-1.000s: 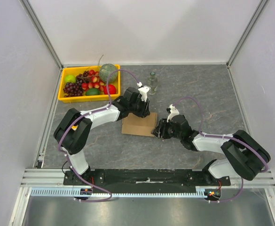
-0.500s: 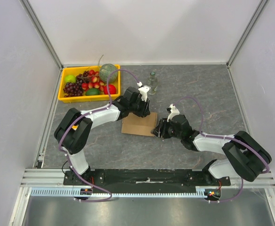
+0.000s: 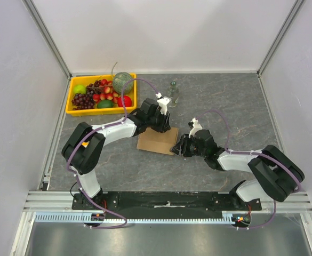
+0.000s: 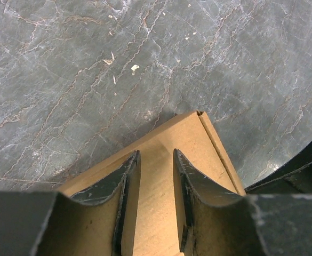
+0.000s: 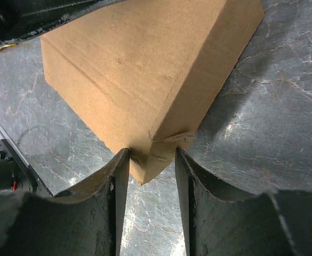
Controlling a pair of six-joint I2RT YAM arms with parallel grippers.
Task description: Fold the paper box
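The paper box point(image 3: 157, 141) lies mid-tabletop point(image 3: 236, 106), its near-left corner swung slightly leftward since a second ago. The right end effector point(image 5: 151, 154) pinches its crumpled corner. The left end effector point(image 4: 156, 156) sits on top, hiding the far edge; I cannot tell whether it grips. One box, one fruit tray point(image 3: 86, 112), one bottle point(image 3: 173, 93).

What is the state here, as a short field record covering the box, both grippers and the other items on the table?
paper box: brown cardboard, lying flat on the table between the arms
left gripper: jaws slightly apart, tips over the box's top
right gripper: fingers bracket a corner of the box; clamped or not, unclear
other items: yellow tray of fruit, far left; small glass bottle beyond the box
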